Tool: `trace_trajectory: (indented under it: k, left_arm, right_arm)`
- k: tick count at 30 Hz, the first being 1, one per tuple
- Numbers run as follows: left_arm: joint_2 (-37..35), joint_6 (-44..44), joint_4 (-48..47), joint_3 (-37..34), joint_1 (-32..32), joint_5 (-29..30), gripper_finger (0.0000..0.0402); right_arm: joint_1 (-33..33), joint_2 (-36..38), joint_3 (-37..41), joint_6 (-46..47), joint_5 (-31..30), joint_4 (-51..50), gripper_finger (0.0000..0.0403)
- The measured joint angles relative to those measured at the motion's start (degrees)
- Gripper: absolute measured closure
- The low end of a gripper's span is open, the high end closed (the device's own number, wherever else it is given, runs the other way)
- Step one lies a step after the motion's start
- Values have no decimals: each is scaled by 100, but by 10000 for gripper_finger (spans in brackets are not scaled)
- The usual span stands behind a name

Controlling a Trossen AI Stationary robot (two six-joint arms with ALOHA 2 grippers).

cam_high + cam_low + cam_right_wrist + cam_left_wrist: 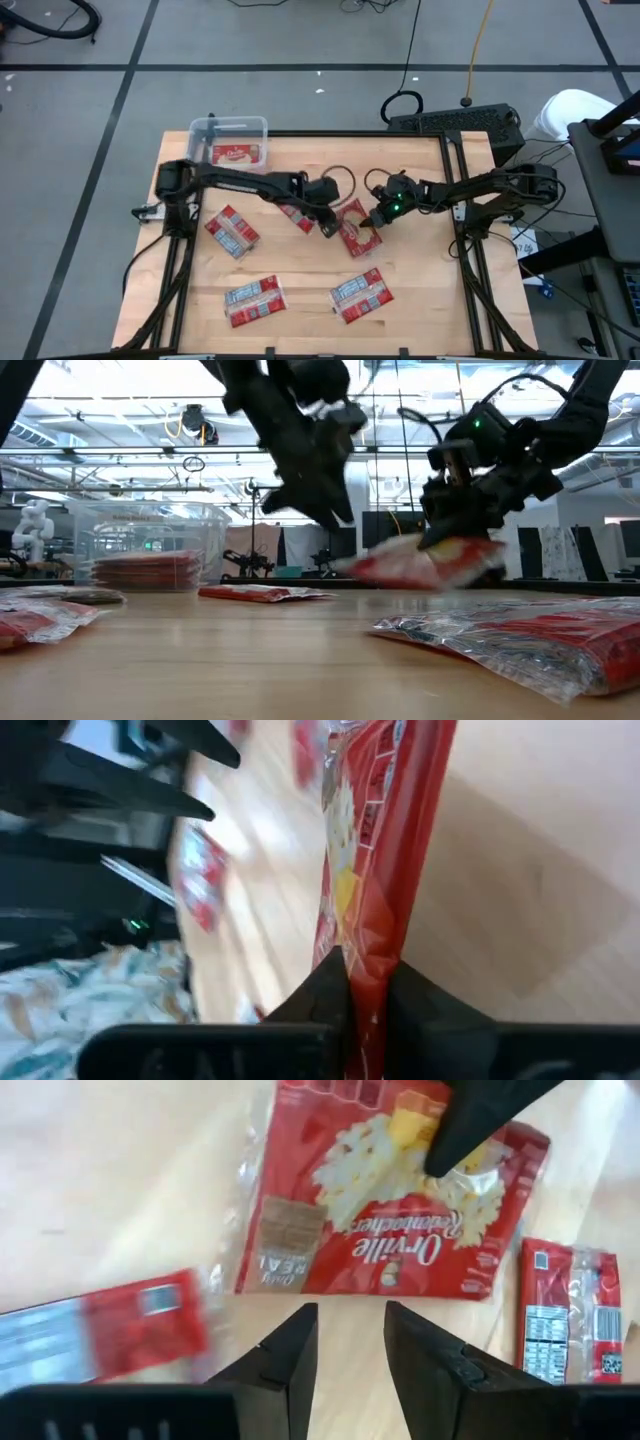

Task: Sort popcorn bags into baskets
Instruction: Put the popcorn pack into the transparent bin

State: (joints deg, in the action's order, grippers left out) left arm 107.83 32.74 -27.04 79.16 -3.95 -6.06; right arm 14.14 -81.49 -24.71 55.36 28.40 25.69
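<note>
Motion blur in the low view smears the lifted popcorn bag (430, 565), so its print cannot be read there. The right gripper (377, 219) pinches that bag by one edge, its fingers (330, 990) pressed on the red film, and holds it clear of the wooden table (420, 300) near the middle. The left gripper (327, 226) hangs just beside it, fingers (290, 1350) spread with nothing between them. Under the left arm a second bag (296, 215) is half hidden. Three more bags (232, 231) (254, 300) (360, 294) lie flat toward the near side. The clear basket (205, 128) at the far left corner holds a stack of bags. Beyond the table, grey floor, cables and a keyboard (455, 121).
</note>
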Motion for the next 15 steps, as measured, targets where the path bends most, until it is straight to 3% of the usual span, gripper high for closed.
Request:
trace_trajectory:
  k: [6, 10, 15]
  left_arm:
    - [-1120, -75, -370, 4, -177, 746, 279]
    - [-1669, -96, -248, 1, -311, 1183, 279]
    - [-2104, -117, 109, 4, -464, 1276, 279]
  right_arm:
    - [252, 914, -2, 323, -290, 358, 397]
    - [381, 1520, -4, 544, -1001, 762, 393]
    - [390, 2015, -7, 696, -1835, 1521, 394]
